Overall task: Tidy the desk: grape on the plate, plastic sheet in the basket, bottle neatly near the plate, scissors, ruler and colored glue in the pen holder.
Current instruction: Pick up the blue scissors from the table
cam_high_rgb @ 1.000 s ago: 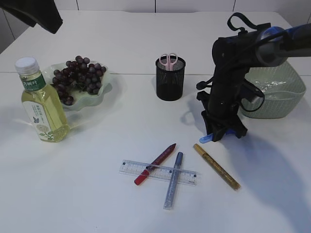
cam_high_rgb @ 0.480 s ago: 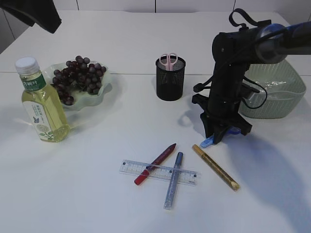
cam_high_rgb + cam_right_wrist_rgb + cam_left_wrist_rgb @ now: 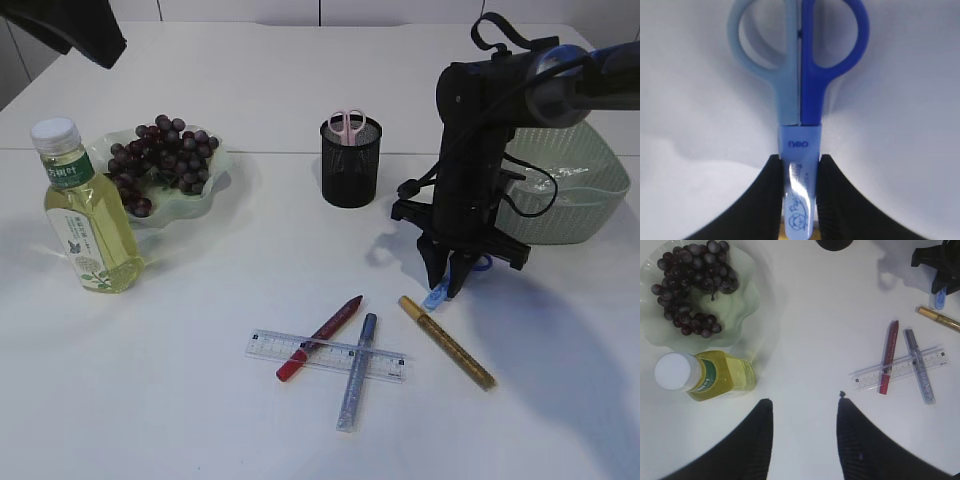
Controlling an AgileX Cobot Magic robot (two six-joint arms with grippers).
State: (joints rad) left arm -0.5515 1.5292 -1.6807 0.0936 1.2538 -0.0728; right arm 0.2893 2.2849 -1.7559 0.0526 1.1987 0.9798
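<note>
Scissors: two — pink-handled pair [image 3: 347,122], blue-handled pair [image 3: 799,95]
Glue pens: three — red [image 3: 320,337], silver glitter [image 3: 357,371], gold [image 3: 446,342]
Clear plastic ruler [image 3: 326,356]: one
Yellow-green drink bottle [image 3: 84,209]: one
Black mesh pen holder [image 3: 351,165]: one
Pale green plate [image 3: 214,172]: one
Dark purple grape bunch [image 3: 158,160]: one
Green basket [image 3: 580,190]: one

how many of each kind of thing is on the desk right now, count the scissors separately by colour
blue scissors: 1
pink scissors: 1
glue pens, red, silver, gold: 3
ruler: 1
bottle: 1
grape bunch: 1
plate: 1
pen holder: 1
basket: 1
total: 11
</note>
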